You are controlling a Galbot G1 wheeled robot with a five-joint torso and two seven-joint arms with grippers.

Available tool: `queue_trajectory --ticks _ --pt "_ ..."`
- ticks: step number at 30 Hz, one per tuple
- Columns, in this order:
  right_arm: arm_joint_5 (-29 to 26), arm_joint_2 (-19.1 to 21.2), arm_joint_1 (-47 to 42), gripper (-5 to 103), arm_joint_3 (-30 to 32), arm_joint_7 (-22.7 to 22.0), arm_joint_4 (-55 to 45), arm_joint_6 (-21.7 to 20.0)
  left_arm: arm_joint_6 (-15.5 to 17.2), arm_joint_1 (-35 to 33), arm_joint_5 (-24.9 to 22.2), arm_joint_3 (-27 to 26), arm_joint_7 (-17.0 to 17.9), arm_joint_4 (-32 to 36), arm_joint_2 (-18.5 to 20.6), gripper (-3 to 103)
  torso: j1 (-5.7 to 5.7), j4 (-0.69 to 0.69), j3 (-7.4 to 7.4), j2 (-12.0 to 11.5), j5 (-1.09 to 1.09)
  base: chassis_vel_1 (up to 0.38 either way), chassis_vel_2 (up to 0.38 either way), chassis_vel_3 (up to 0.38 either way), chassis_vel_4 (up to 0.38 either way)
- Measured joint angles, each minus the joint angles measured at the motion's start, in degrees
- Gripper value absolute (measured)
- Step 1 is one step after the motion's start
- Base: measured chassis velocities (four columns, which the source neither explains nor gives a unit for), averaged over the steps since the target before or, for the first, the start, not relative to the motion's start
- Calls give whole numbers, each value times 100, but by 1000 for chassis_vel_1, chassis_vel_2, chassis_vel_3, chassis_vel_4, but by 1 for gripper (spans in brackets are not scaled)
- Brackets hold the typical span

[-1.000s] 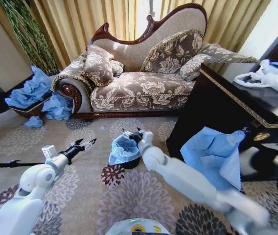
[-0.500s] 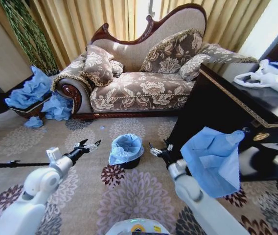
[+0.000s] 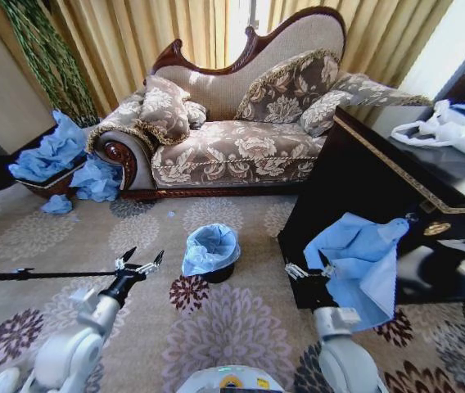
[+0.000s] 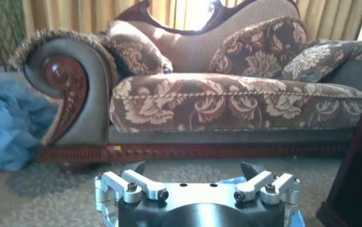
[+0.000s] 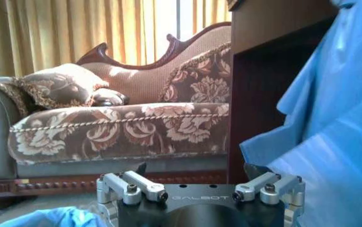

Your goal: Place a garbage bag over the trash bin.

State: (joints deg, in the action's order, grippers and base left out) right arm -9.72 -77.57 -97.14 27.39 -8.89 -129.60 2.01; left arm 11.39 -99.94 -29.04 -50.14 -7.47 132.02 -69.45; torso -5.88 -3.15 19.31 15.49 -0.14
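Two pincers: both spread open, gripping nothing.
Left pincer (image 3: pixel 140 264): left of bin, bare carpet between.
Right pincer (image 3: pixel 307 269): right of bin, beside large blue plastic sheet (image 3: pixel 362 260).
Small black cylindrical trash bin (image 3: pixel 218 273): mid-carpet, near sofa (image 3: pixel 232 147).
Thin light-blue garbage bag (image 3: pixel 209 248): draped over bin's rim.

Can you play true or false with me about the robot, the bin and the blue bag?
1. The garbage bag lines the trash bin. True.
2. The right tool holds the bag. False: it is open, empty, beside the dark cabinet.
3. The left tool is open. True.
4. The bin sits on the sofa. False: it stands on the carpet.
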Motion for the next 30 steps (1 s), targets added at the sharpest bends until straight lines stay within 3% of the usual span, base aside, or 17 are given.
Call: queue_trajectory --ticks 8,30 --pt "105 -323 -382 100 -96 171 -236 212 -138 -276 491 -29 -17 292 -404 100 0 0 1 0 0 0 0 0 0" --pt "272 -360 -318 100 -315 151 -209 210 -193 -287 458 84 -12 292 -400 100 -1 0 1 -1 -1 0 0 0 0"
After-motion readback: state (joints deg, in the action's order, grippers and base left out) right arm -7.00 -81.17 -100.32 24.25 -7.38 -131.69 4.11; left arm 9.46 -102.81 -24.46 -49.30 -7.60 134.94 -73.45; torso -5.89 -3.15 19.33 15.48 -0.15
